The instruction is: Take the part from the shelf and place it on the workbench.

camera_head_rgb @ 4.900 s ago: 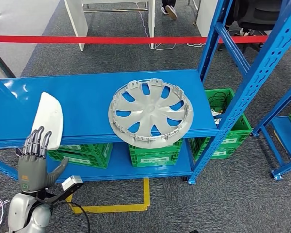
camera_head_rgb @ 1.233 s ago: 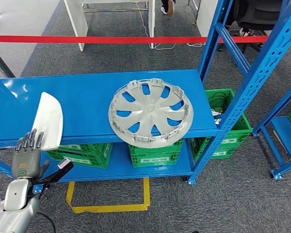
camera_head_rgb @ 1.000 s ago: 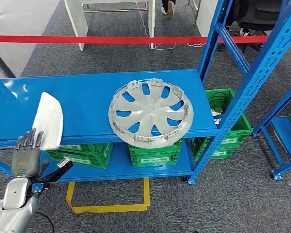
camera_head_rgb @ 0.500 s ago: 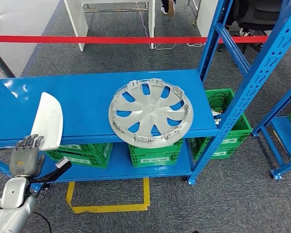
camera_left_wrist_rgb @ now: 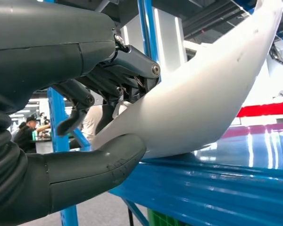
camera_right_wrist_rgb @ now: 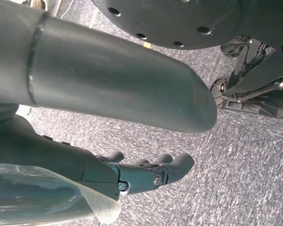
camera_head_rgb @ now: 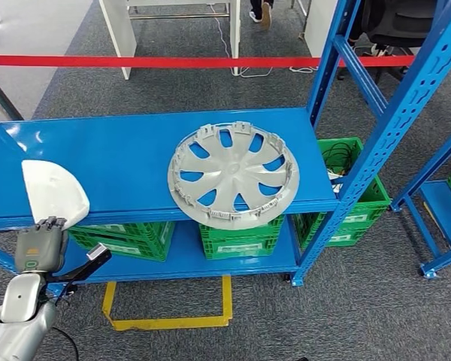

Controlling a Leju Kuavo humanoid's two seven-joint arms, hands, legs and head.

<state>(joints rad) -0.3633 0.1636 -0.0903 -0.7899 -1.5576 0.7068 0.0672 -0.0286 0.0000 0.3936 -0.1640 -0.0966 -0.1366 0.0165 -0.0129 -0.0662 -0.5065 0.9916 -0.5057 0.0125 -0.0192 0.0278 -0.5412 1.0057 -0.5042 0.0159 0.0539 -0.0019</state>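
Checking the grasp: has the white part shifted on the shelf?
Yes. The white part swung left along the blue shelf edge, held by the left hand.

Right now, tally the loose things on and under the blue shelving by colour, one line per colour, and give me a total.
White: 1, the curved white part at the shelf's front edge, pinched by the left hand.
Silver: 1, the hubcap lying flat on the shelf.
Green: 3 crates partly in view, left, middle and right; a further green edge at the far right is left out.
Total: 5
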